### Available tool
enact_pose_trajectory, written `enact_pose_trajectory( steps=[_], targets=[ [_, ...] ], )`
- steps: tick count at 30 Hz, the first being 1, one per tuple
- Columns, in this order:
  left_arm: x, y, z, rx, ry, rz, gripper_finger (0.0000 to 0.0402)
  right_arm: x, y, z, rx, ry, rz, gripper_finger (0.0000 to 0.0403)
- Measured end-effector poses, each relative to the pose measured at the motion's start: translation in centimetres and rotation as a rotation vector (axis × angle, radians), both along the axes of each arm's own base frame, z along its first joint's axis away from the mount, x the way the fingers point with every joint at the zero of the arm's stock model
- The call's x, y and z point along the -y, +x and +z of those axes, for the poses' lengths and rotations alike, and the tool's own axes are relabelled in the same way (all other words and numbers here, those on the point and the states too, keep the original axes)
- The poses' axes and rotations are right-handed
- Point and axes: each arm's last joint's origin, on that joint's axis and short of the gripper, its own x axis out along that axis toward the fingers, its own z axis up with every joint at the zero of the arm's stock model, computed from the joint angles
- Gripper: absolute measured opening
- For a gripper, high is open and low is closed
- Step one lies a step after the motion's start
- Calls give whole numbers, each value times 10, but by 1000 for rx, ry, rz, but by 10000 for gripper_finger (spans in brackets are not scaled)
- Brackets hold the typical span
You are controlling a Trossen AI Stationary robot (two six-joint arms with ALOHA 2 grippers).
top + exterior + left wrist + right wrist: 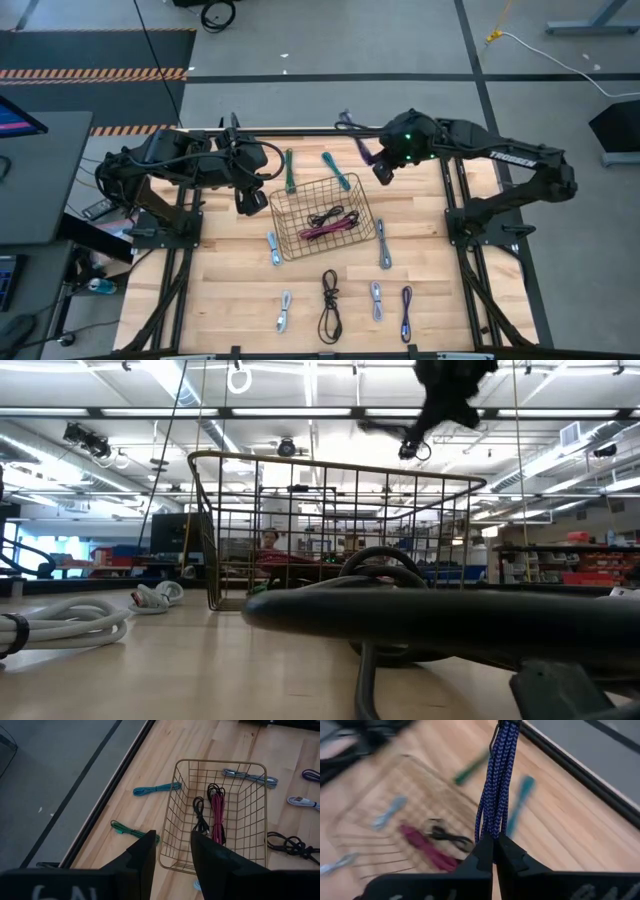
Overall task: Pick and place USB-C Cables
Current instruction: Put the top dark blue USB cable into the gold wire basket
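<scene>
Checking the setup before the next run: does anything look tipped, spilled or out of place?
Nothing stands out. The basket sits upright mid-table with two black cables and a magenta cable inside. The other cables lie loose on the table. The right gripper holds a purple cable; the left gripper hangs open beside the basket.

Basket's open from above

Wire basket top is clear — left gripper crowds one side, loose cables dot the near table.

One wire basket, three cables inside it, eight on the table, one held
</scene>
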Motion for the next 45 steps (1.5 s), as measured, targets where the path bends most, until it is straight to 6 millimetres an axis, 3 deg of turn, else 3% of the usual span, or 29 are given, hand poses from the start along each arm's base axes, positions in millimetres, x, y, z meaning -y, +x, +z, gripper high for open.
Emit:
enact_pose_trajectory(
  steps=[4, 7, 15, 22, 31, 45],
  targets=[
    [0, 0, 0, 3, -3, 4, 130, -12, 18, 13, 32, 14, 175, 5],
    [0, 0, 0, 3, -4, 5, 130, -20, 36, 7, 14, 49, 333, 5],
    [0, 0, 0, 12, -16, 20, 130, -42, 80, -41, -139, 183, 558, 5],
    [0, 0, 0, 14, -18, 24, 130, -61, 104, -79, -256, 263, 669, 5],
    [1, 0, 0, 10, -44, 6, 130, -70, 112, -106, -395, 273, 728, 5],
    [1, 0, 0, 9, -46, 5, 130, -69, 110, -106, -437, 125, 751, 5]
  ],
)
